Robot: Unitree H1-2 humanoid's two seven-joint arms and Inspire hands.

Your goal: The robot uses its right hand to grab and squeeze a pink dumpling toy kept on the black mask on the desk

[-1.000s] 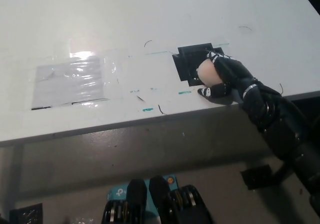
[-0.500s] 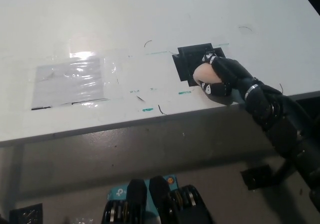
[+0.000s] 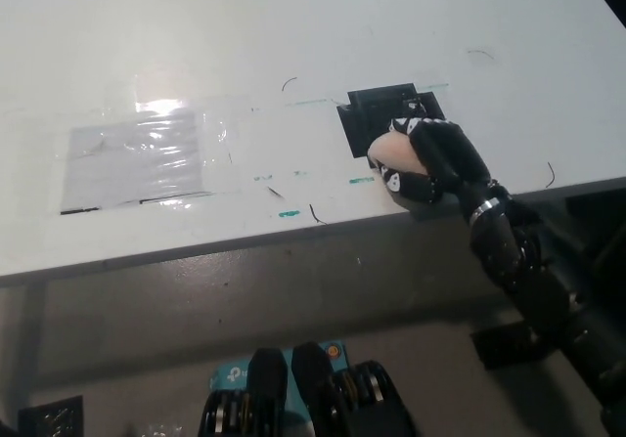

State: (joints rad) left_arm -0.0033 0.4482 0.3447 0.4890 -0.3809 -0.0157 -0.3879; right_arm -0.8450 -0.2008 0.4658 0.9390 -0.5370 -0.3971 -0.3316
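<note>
The pink dumpling toy [image 3: 395,150] shows as a pale rounded lump at the near edge of the black mask [image 3: 377,110] on the white desk [image 3: 293,36]. My black right hand [image 3: 433,158] is wrapped over it from the right, fingers closed around it, so only the toy's left side is visible. The hand covers the mask's near right corner. My white left hand is out of the picture.
A shiny clear plastic sheet [image 3: 142,158] is taped on the desk at the left. Small teal tape marks [image 3: 289,213] and pen scribbles dot the surface near the desk's front edge [image 3: 245,246]. Floor lies below the edge.
My right hand has closed tighter on the toy and shifted left and toward the desk edge; the forearm has swung down, now coming in more steeply from below.
</note>
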